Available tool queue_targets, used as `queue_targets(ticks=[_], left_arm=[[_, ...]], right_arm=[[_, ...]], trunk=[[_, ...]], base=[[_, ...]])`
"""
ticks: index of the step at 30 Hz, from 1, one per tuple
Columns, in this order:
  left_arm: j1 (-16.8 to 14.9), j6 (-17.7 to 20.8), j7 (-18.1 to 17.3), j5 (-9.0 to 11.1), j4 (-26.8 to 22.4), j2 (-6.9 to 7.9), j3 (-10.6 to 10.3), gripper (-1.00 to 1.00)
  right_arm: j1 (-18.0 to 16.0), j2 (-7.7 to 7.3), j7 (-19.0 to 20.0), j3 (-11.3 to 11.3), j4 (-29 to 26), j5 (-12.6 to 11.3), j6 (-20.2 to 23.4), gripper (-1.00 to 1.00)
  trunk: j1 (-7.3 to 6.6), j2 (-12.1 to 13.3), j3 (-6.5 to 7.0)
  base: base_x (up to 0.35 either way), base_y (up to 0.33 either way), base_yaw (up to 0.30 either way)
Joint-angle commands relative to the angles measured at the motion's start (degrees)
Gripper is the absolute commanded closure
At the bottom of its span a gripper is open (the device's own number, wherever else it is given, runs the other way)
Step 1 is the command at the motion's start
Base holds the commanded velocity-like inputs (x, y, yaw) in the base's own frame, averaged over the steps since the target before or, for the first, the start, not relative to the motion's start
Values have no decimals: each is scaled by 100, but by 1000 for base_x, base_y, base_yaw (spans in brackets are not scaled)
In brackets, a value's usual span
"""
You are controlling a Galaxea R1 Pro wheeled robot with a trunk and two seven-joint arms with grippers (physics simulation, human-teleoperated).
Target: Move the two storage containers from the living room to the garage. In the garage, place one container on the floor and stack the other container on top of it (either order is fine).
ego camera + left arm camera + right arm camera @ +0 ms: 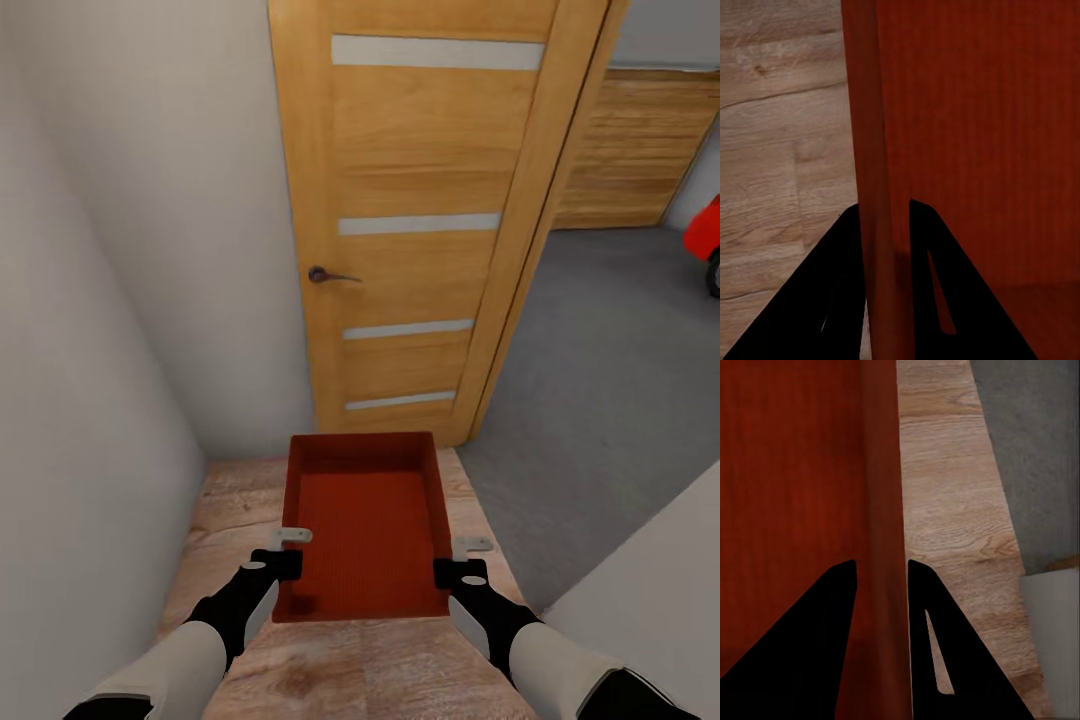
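Two grippers share one load: the storage container (365, 525), orange-red and lidless, sits between them on the wood-plank floor (240, 500), right in front of the honey-wood door (430, 220). The left gripper (283, 552) straddles the left wall and the right gripper (462, 560) straddles the right wall. In each wrist view a thin upright wall runs between two dark fingers (832, 300) with hardly any gap, so both seem closed down on the rim, though I can't make out actual contact from here.

Judging by its look, this box will handle as light and fairly stiff: thin straight walls, a finely ribbed bottom, nothing inside. The smooth walls could slip in a narrow pinch, and a thin wall may flex if squeezed hard. Opposite side walls near the middle of their length look the sensible place to grip, since that keeps the tray level and stops it twisting.

Beyond the door's edge the grey concrete floor (600, 380) of the garage opens to the right, with something red (705, 240) at the far side.
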Motion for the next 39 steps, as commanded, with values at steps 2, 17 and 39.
queue_targets(ticks=[2, 17, 39], left_arm=[[6, 36, 44, 3, 6, -27, -118, 100], [6, 34, 38, 3, 6, -25, -118, 100], [6, 120, 11, 3, 6, -27, -118, 100]], right_arm=[[-11, 4, -54, -47, -2, 58, -19, 100], [-11, 4, -54, -47, -2, 58, -19, 100], [-11, 4, -54, -49, -2, 58, -18, 100]], trunk=[[1, -5, -6], [1, -5, -6], [1, -5, -6]], base=[[0, 0, -283], [0, 0, -72], [78, 132, -5]])
